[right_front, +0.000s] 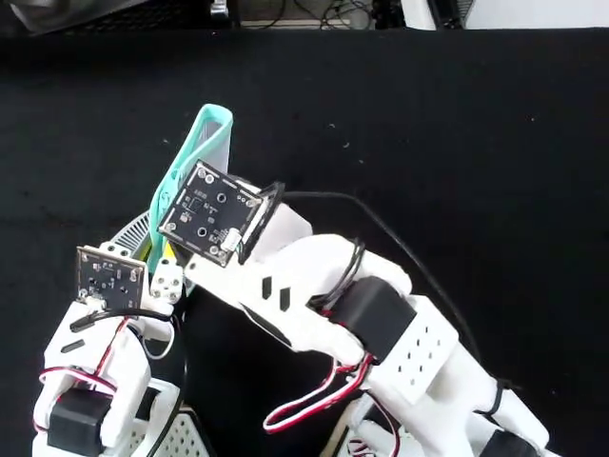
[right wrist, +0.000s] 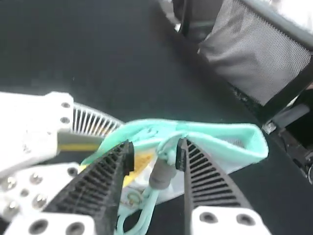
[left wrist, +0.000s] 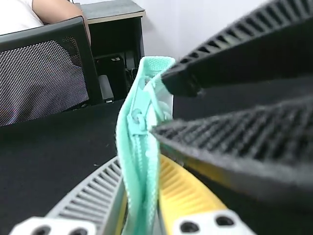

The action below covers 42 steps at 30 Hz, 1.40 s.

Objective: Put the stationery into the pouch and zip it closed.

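Black table [right_front: 457, 143]; mesh chair [left wrist: 44, 78] behind.
Pouch [right_front: 195, 152]: teal, stood on edge at the table's near left, zip uppermost.
Left gripper [left wrist: 142, 196]: jaws pinched on the pouch end, likely bracing it against the zip's drag.
Right gripper [right wrist: 154, 144]: jaws apart, straddling the pull [right wrist: 159, 174] without gripping it.
Contents: hidden; the yellow glimpsed may be a finger.
Obstruction: both grippers crowd one end.
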Available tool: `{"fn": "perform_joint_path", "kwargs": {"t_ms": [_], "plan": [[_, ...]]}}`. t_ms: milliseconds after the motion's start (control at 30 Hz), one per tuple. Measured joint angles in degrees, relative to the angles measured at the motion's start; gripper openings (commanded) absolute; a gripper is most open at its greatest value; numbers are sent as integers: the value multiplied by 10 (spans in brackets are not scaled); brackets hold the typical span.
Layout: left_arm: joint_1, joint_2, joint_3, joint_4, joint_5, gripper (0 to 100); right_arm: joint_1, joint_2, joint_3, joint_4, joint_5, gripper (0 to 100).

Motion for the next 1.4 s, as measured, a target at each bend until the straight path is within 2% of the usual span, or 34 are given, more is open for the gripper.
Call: {"fn": "perform_joint_path", "kwargs": {"t_ms": [167, 367, 533, 967, 1133, 1400], "plan": [[-1, 0, 1, -1, 0, 30, 15, -5, 42, -58, 2, 96], [-1, 0, 2, -1, 0, 30, 41, -4, 60, -65, 34, 96], [-1, 0, 2, -1, 0, 30, 40, -4, 60, -40, 34, 157], [-1, 0, 2, -1, 0, 30, 40, -4, 60, -65, 36, 150], [-1, 0, 2, -1, 0, 30, 40, -4, 60, -67, 45, 85], [-1, 0, 2, -1, 0, 30, 40, -4, 67, -90, 121, 12]]}}
